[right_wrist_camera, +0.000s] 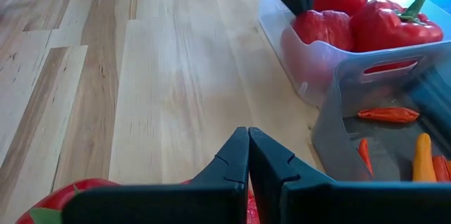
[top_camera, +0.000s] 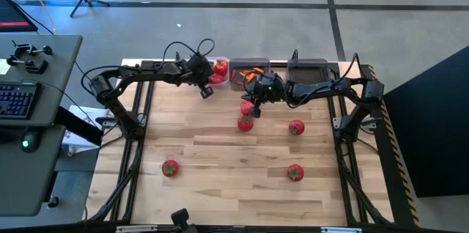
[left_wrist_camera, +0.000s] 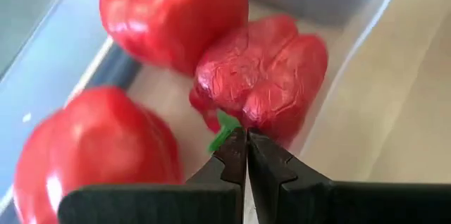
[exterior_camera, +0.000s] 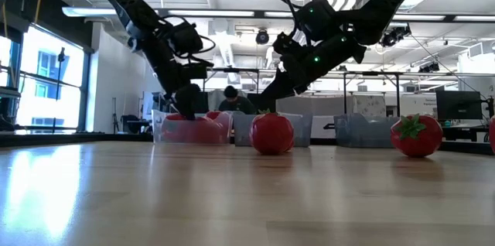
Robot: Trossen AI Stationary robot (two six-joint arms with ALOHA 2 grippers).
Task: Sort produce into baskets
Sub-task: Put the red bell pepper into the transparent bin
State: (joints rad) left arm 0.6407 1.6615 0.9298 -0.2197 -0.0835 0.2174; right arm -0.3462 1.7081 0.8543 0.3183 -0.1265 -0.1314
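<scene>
Three red bell peppers lie in the clear basket (top_camera: 218,64) at the table's far edge. My left gripper (left_wrist_camera: 246,134) is shut and points down into that basket, at the stem end of the nearest pepper (left_wrist_camera: 264,76), which leans on the basket's wall. My right gripper (right_wrist_camera: 248,132) is shut and hangs over the bare table beside the middle grey basket (right_wrist_camera: 366,90), which holds orange-red carrot pieces (right_wrist_camera: 387,115). A tomato (right_wrist_camera: 63,199) lies just below the right gripper. Several more tomatoes (top_camera: 296,127) rest on the table. My left gripper's shut fingertips stand at the stem end of the pepper, slanting down from the table's near side. The green stem (left_wrist_camera: 222,131) shows right beside one fingertip. I cannot tell whether the stem is caught or only touched. The pepper rests in the basket.
A third, dark grey basket (top_camera: 308,68) stands to the right of the middle one. Tomatoes lie at mid-table (top_camera: 245,123) and toward the near edge (top_camera: 170,167) (top_camera: 294,172). Bare wood lies between them. A desk with a keyboard (top_camera: 18,101) stands left of the table.
</scene>
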